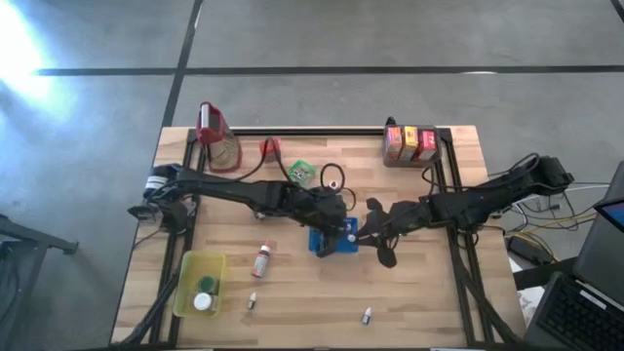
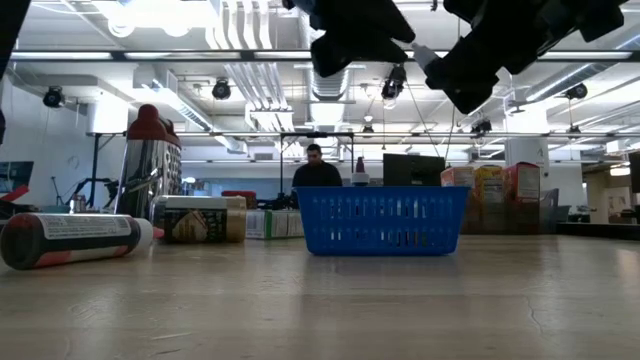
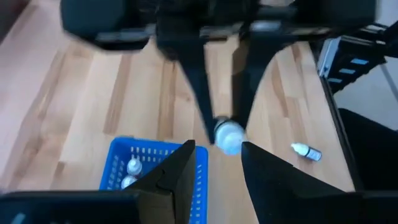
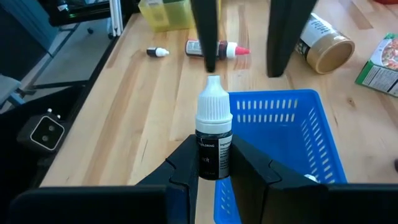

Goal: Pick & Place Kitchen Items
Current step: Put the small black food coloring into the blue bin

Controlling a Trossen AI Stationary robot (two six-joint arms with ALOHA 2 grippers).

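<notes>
The right gripper (image 4: 214, 163) hangs above the tabletop (image 1: 419, 292), just beside the blue tray (image 1: 333, 240) near the middle. Its jaws are pinching a small dark dropper bottle (image 4: 213, 138) by the labelled body. The bottle stands upright between the jaws, with its white cap clear above them. In the right wrist view the bottle sits over the tray's left edge.

The left gripper (image 3: 214, 163) hovers over the same tray, facing the right gripper. Its jaws are spread, with nothing between them. In the left wrist view the white cap of the held bottle (image 3: 227, 135) shows in the gap ahead of the spread jaws, apart from both.

Two small white-capped bottles (image 3: 131, 173) lie inside the tray.

Other items on the tabletop:
- A yellow bin (image 1: 198, 283) near the front left corner, with a round white lid (image 1: 202, 301) in it.
- A red-capped bottle (image 1: 260, 260) lying on its side, between the bin and the tray.
- Two small dropper bottles (image 1: 251, 302) and (image 1: 368, 315), lying apart near the front edge.
- A green carton (image 1: 301, 173) and a tan-lidded jar (image 4: 323, 42), behind the tray.
- Red and yellow cartons (image 1: 409, 142), at the back right.
- A metal grater with a red handle (image 1: 216, 136), at the back left.
</notes>
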